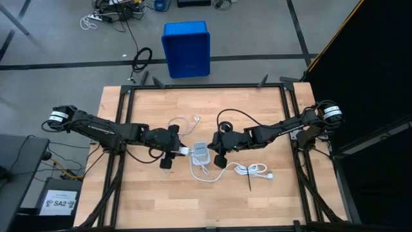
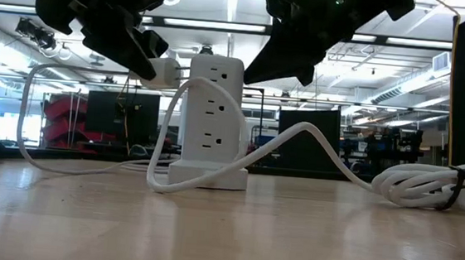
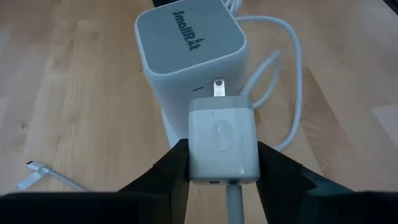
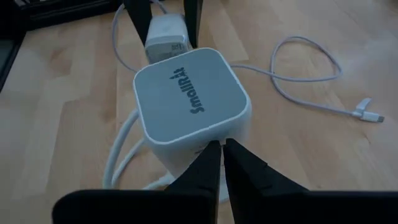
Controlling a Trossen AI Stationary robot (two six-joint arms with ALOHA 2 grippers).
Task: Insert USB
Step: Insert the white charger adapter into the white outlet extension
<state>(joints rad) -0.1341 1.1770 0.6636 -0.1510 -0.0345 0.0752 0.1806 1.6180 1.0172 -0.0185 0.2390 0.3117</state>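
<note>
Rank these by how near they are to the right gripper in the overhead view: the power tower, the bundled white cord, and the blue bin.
1. Power tower: right beside the right gripper, at the table's middle.
2. Bundled white cord: on the table, on the right arm's side, nearer the front edge.
3. Blue bin: on the floor beyond the table's far edge.

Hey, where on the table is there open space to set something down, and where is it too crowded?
Bare wood runs along the table near edge, below both arms, and in the far right corner. The middle is crowded: the power tower, the left gripper holding the charger block, the right gripper, and the bundled cord.
</note>
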